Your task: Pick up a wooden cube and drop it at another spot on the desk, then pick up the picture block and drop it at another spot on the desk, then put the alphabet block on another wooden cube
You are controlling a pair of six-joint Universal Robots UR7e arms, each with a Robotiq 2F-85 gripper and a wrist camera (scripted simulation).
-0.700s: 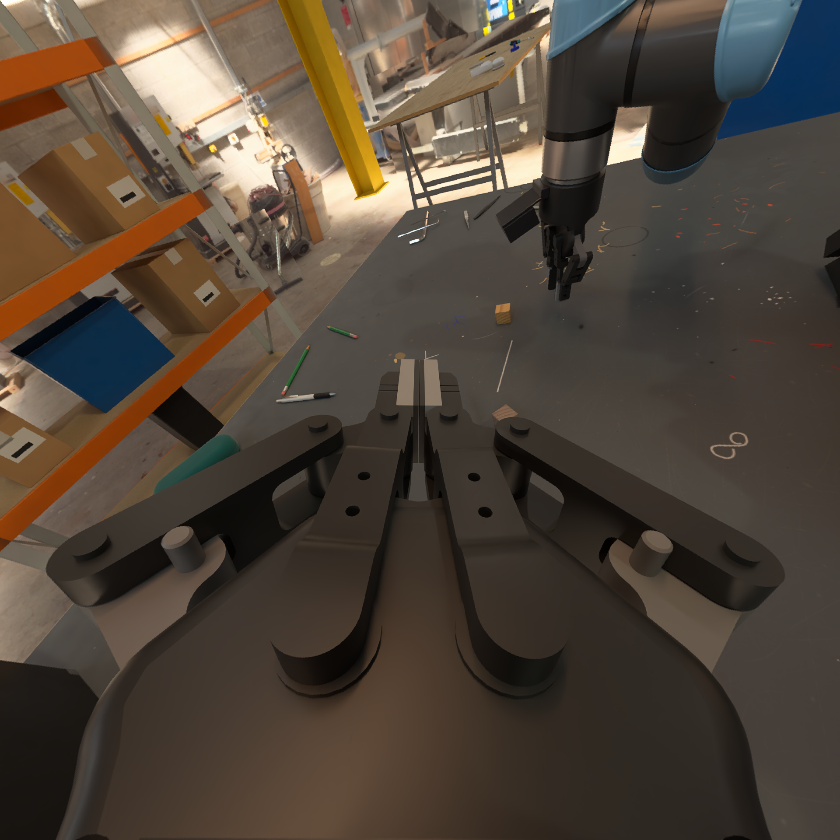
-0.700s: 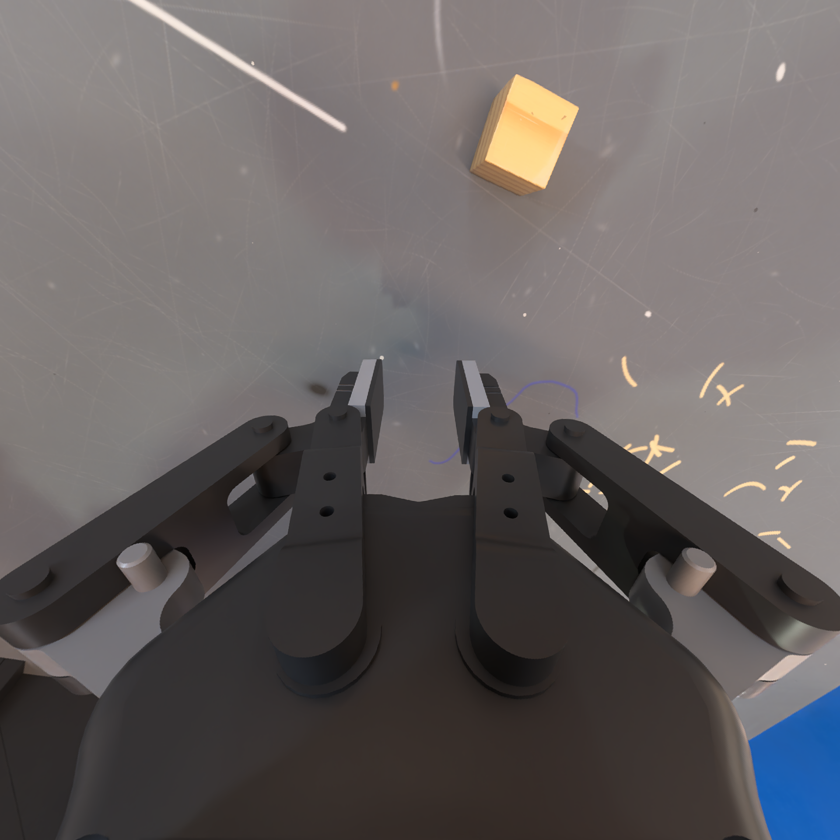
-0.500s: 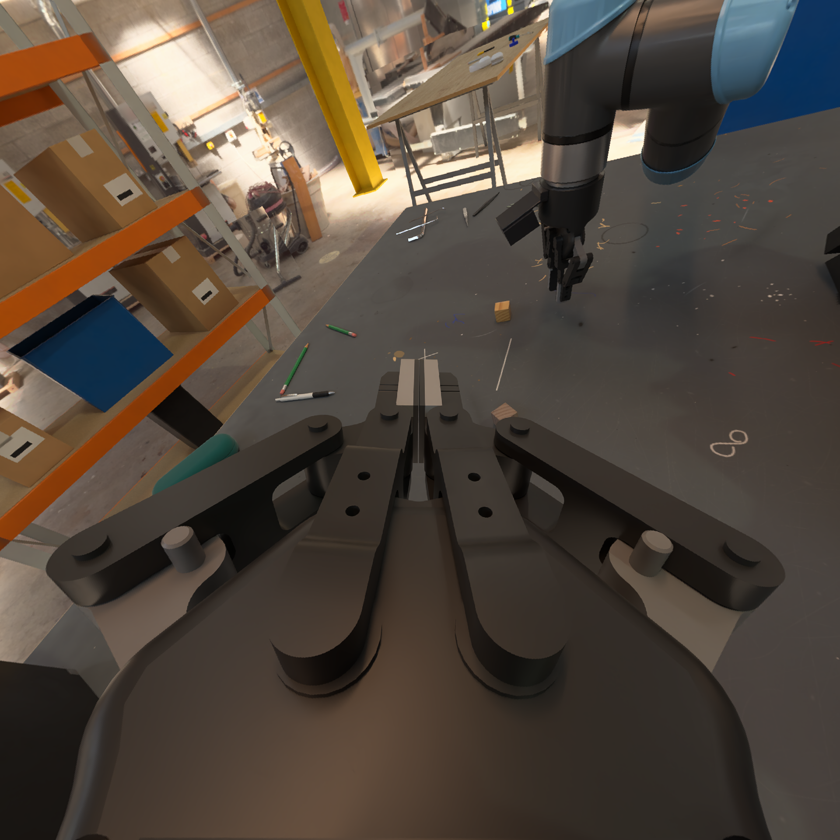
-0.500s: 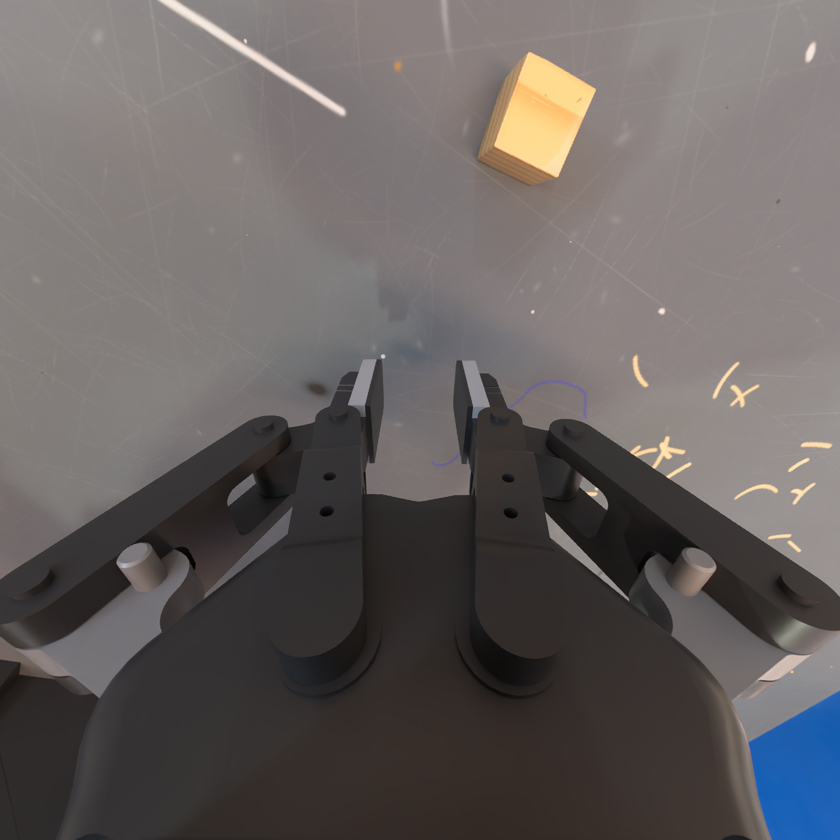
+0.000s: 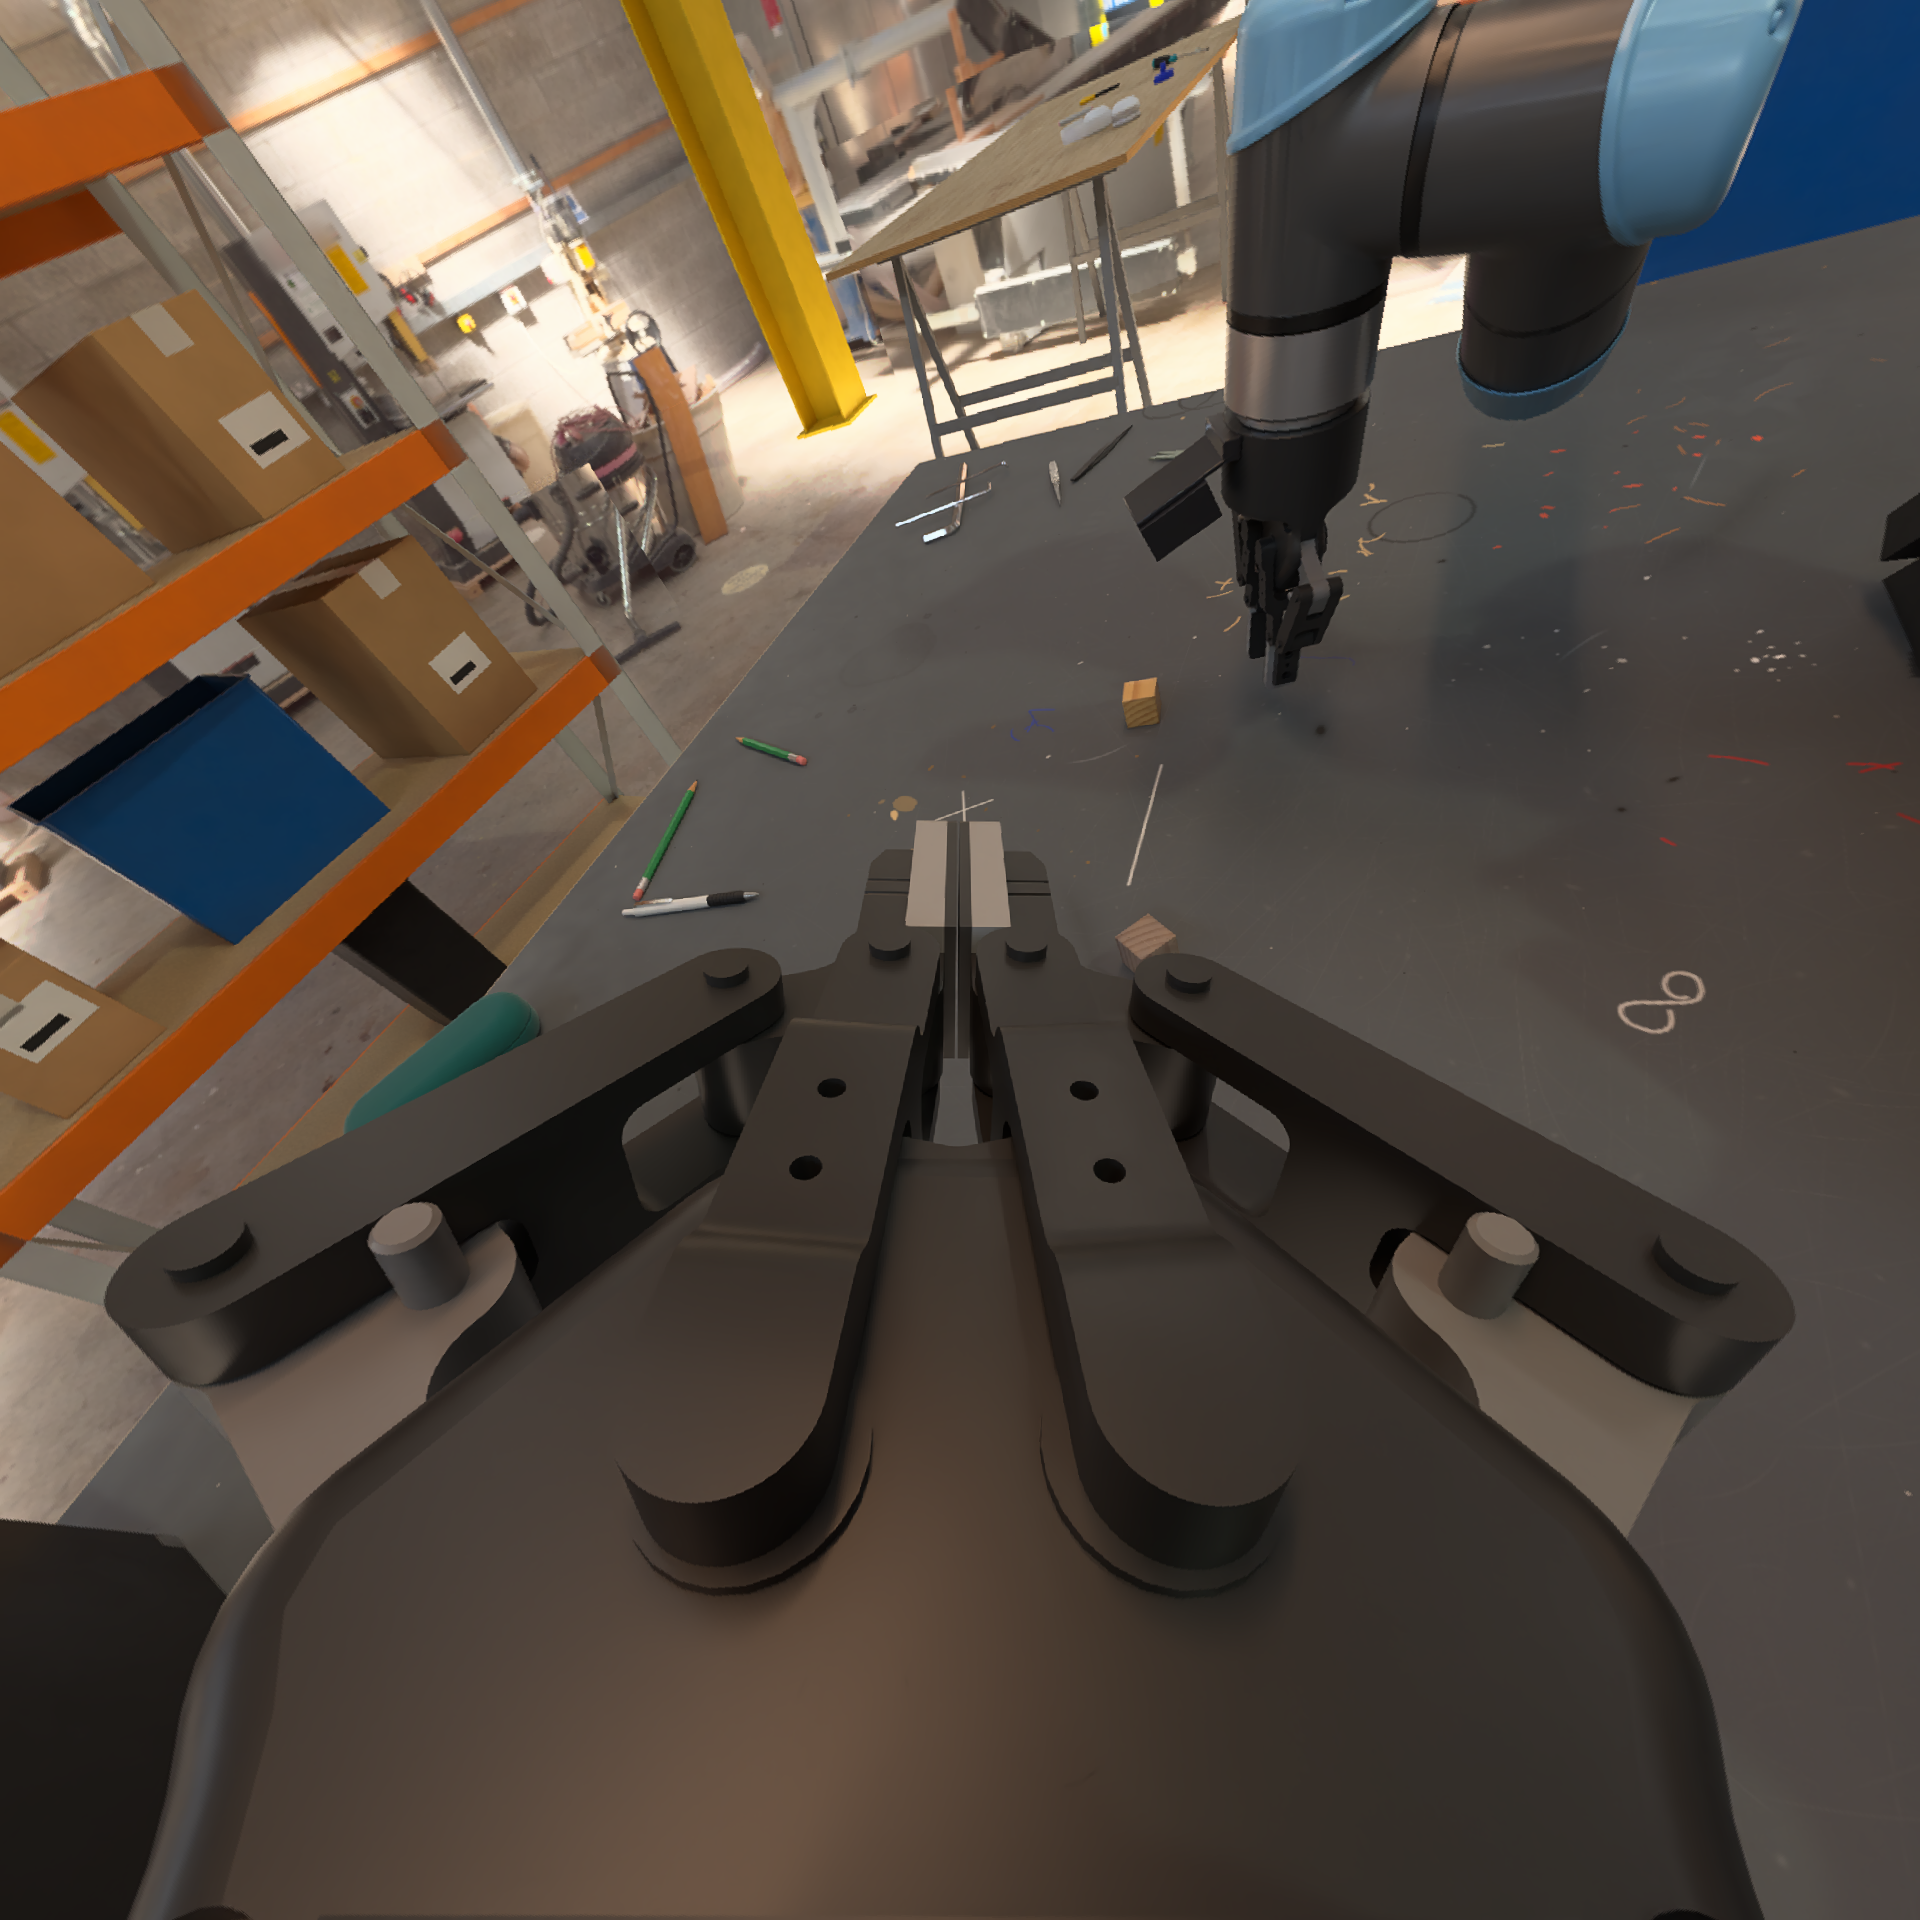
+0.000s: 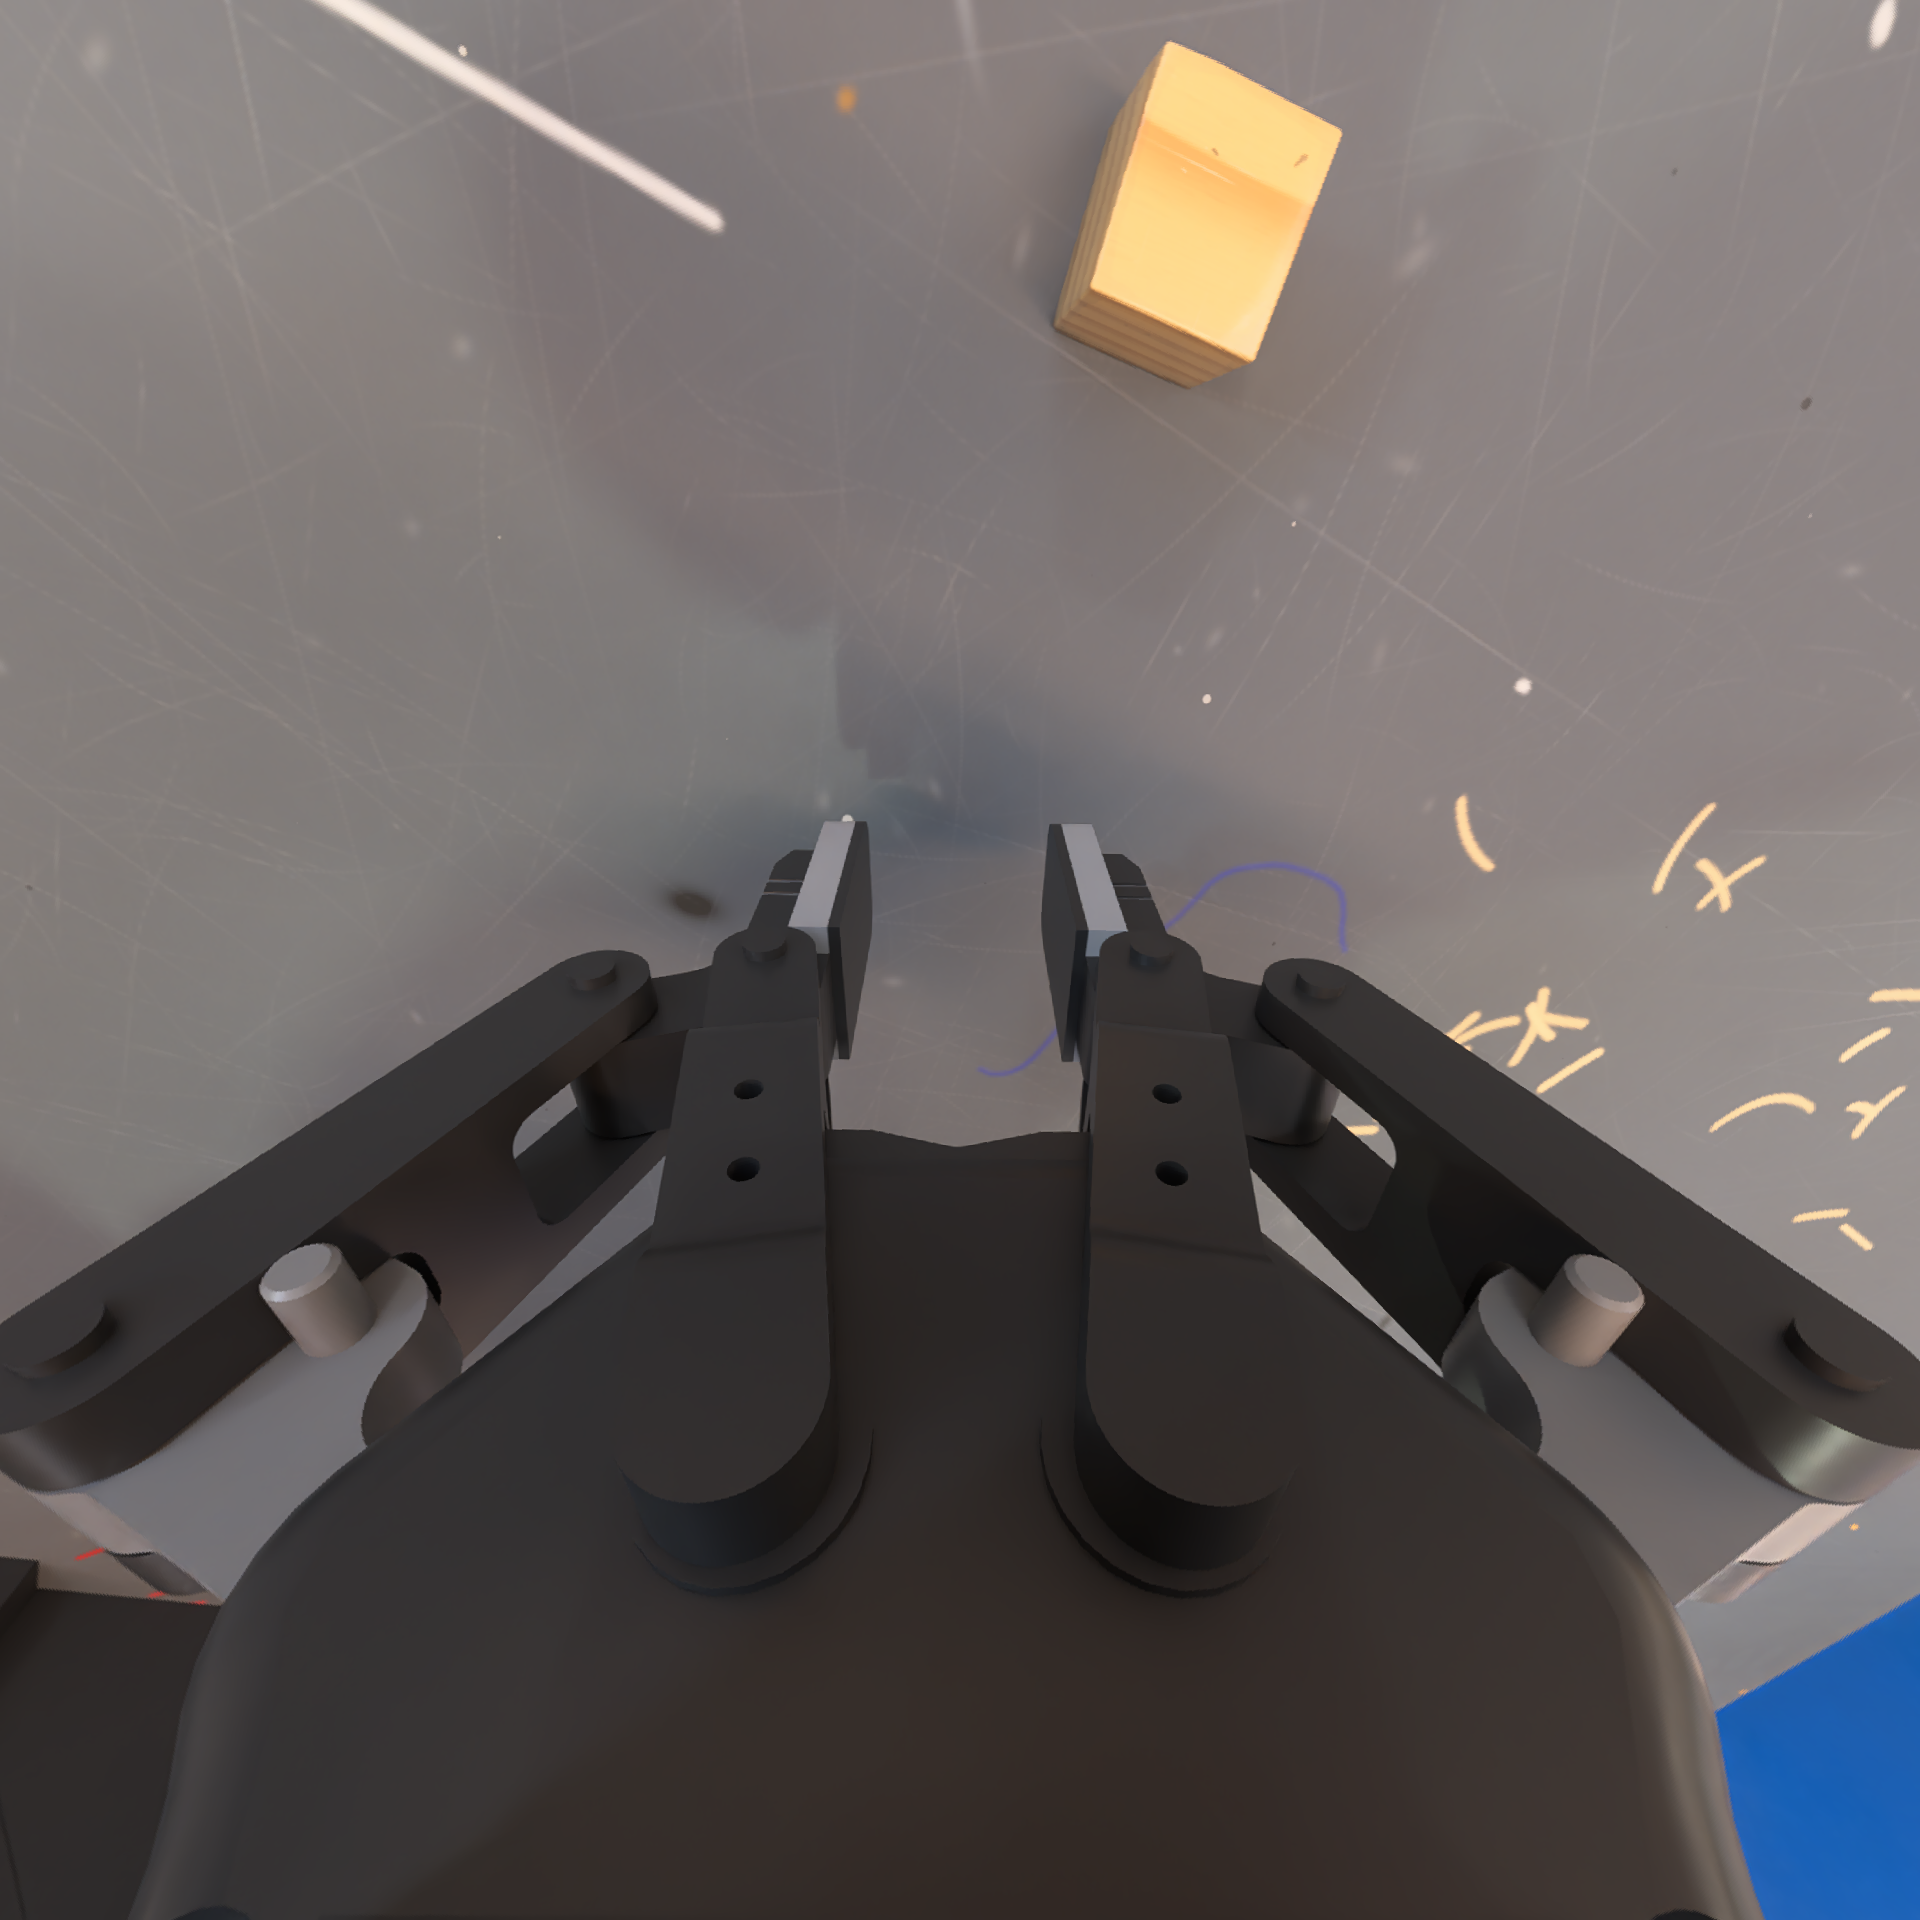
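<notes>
A plain light wooden cube (image 6: 1195,218) sits on the grey desk (image 6: 416,520), ahead of and a little right of my right gripper (image 6: 956,883). The right gripper is open and empty, just above the desk. The same cube shows far off in the left wrist view (image 5: 1140,702), with the right gripper (image 5: 1288,644) hanging to its right. My left gripper (image 5: 958,873) is shut and empty. A second, paler wooden cube (image 5: 1145,940) lies just right of its fingertips, partly hidden by the linkage. No picture or alphabet faces are visible.
Pencils (image 5: 665,842) and a pen (image 5: 691,904) lie near the desk's left edge. Small tools (image 5: 956,509) lie at the far end. Orange shelving with cardboard boxes (image 5: 177,416) and a blue bin (image 5: 208,800) stands left of the desk. Chalk marks (image 6: 1714,883) are on the desk.
My right gripper has drawn a little closer to the light wooden cube, which now sits higher and larger in its view. The left gripper has not moved.
</notes>
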